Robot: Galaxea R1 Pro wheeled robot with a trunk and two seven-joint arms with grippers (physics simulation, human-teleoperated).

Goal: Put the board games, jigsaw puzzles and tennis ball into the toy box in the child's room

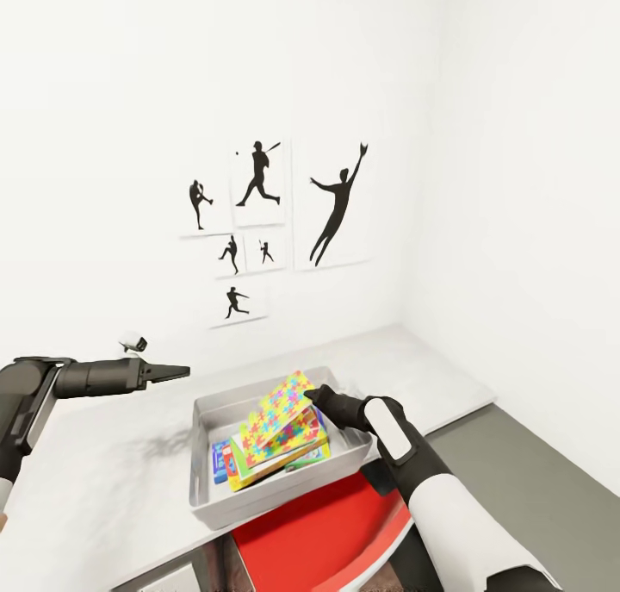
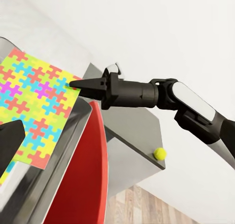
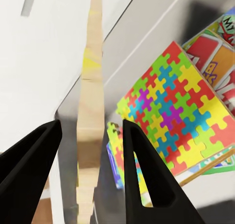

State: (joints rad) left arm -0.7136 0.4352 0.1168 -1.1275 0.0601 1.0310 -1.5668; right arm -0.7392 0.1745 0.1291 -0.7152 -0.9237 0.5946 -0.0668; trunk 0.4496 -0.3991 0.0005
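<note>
Progress check, toy box (image 1: 207, 420) on the tabletop (image 1: 103, 497), against the wall with the black sports silhouettes (image 1: 258, 174).

Contents seen from the head view: a stack of flat items leaning in the box. Uppermost is a jigsaw puzzle (image 1: 277, 418), tilted with its far edge raised. Under it lie board games (image 1: 231, 464), edges showing blue, red and yellow-green; exact count cannot be read. The right wrist view shows a second puzzle-patterned edge (image 3: 115, 150) beneath the upper puzzle (image 3: 169, 114), so both puzzles appear to be in.

Right tool (image 1: 317, 395): at the raised edge of the top puzzle. In the right wrist view its fingers are spread, with a pale wood-coloured thin edge (image 3: 90, 111) between them; contact cannot be confirmed.

Left tool (image 1: 172, 371): held above the tabletop, well apart from the box, carrying nothing; fingers are spread wide open.

Outstanding: the tennis ball (image 2: 159, 153) is not in the box; the left wrist view shows it at the corner of the grey tabletop. Judgement: flat items largely done, ball left.
</note>
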